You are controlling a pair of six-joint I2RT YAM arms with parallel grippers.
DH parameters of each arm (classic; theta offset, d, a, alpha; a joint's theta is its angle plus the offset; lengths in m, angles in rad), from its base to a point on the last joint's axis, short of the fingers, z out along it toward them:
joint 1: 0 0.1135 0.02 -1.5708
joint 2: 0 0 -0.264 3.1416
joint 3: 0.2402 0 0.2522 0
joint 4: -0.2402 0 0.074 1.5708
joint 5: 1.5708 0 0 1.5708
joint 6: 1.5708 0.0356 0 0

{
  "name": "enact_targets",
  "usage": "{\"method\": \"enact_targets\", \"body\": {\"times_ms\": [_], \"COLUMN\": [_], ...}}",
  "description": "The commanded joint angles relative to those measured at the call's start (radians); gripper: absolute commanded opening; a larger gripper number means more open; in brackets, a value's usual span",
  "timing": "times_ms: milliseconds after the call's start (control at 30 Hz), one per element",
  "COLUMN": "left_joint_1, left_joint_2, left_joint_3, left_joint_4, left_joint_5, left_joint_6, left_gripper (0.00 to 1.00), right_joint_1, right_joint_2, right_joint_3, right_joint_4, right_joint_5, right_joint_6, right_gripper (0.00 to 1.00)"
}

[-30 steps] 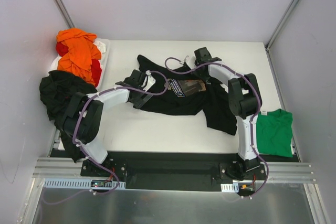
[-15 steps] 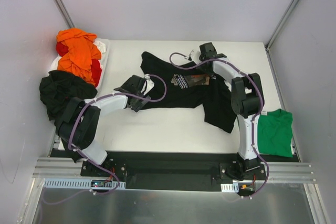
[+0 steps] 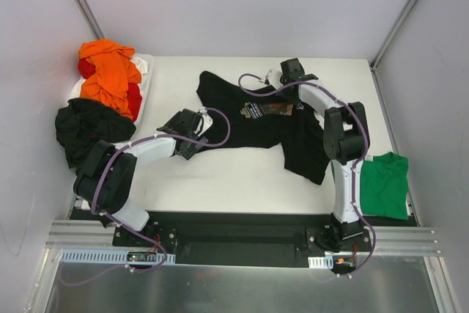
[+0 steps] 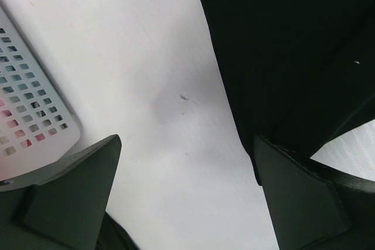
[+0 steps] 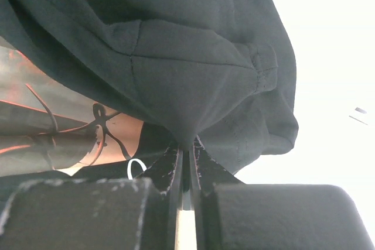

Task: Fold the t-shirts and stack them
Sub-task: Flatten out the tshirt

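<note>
Pinching the printed black t-shirt [image 5: 176, 68] at its far edge, the right tool [image 5: 186, 147] was clamped shut on the cloth, apparently to draw the shirt flat across the middle of the desk [image 3: 220, 174]. The left tool [image 4: 184, 153] hovered wide open and empty just beside the shirt's left edge, likely poised for a second hold. A folded green t-shirt [image 3: 384, 185] lay at the near right.

Top cam is looking down from above and behind the arm bases, taking in the whole table [image 3: 234, 181]. Left wrist cam is looking close onto the tabletop, left gripper [image 4: 187, 144] framing the lower corners, black t-shirt [image 4: 293, 45] upper right. Right wrist cam is sitting tight against that shirt, right gripper [image 5: 186, 150] bottom centre. All three are sharing it.
</note>
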Motion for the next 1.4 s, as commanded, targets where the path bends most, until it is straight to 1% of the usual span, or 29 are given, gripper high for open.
{"method": "enact_targets", "body": {"times_ms": [0,200,400,500,567,800,833,867,933,967,1033,1067,1200,1267,1367], "left_joint_1": [0.000,0.000,0.000,0.000,0.000,0.000,0.000,0.000,0.001,0.000,0.000,0.000,0.001,0.000,0.000], "left_joint_2": [0.001,-0.060,-0.099,-0.096,-0.096,-0.108,-0.111,-0.122,-0.130,-0.134,-0.137,-0.136,-0.128,-0.123,-0.117], "left_joint_3": [-0.080,-0.122,-0.123,-0.111,-0.108,-0.132,-0.134,-0.137,-0.132,-0.131,-0.116,-0.111,-0.093,-0.091,-0.083], "left_joint_4": [-0.165,-0.191,-0.202,-0.204,-0.205,-0.207,-0.205,-0.205,-0.204,-0.205,-0.207,-0.208,-0.211,-0.211,-0.211], "left_joint_5": [-0.008,-0.014,-0.030,-0.037,-0.043,-0.048,-0.049,-0.051,-0.056,-0.056,-0.056,-0.056,-0.048,-0.053,-0.054], "left_joint_6": [-0.018,-0.029,-0.024,-0.017,-0.014,-0.014,-0.014,-0.012,-0.007,-0.004,-0.003,0.000,0.002,0.009,0.017], "left_gripper": [0.98,0.98,0.98,0.98,0.98,0.98,0.98,0.98,0.98,0.98,0.98,0.98,0.98,0.98,0.98], "right_joint_1": [-0.041,-0.059,-0.056,-0.047,-0.041,-0.038,-0.036,-0.036,-0.035,-0.033,-0.029,-0.026,-0.018,-0.013,-0.007], "right_joint_2": [-0.061,-0.066,-0.090,-0.119,-0.136,-0.230,-0.245,-0.250,-0.256,-0.253,-0.247,-0.233,-0.217,-0.222,-0.236], "right_joint_3": [0.024,0.028,0.024,0.005,-0.024,-0.117,-0.127,-0.136,-0.140,-0.140,-0.130,-0.122,-0.105,-0.113,-0.119], "right_joint_4": [0.003,0.004,-0.019,-0.022,-0.024,-0.019,-0.020,-0.022,-0.030,-0.033,-0.043,-0.048,-0.059,-0.059,-0.059], "right_joint_5": [0.046,0.058,0.023,0.017,0.014,0.000,-0.003,-0.008,-0.018,-0.017,-0.014,-0.012,-0.008,-0.011,-0.015], "right_joint_6": [-0.028,-0.040,-0.014,-0.006,0.001,0.011,0.012,0.014,0.017,0.018,0.018,0.018,0.026,0.031,0.038], "right_gripper": [0.01,0.01,0.01,0.01,0.03,0.05,0.08,0.15,0.24,0.33,0.38,0.45,0.57,0.68,0.69]}}
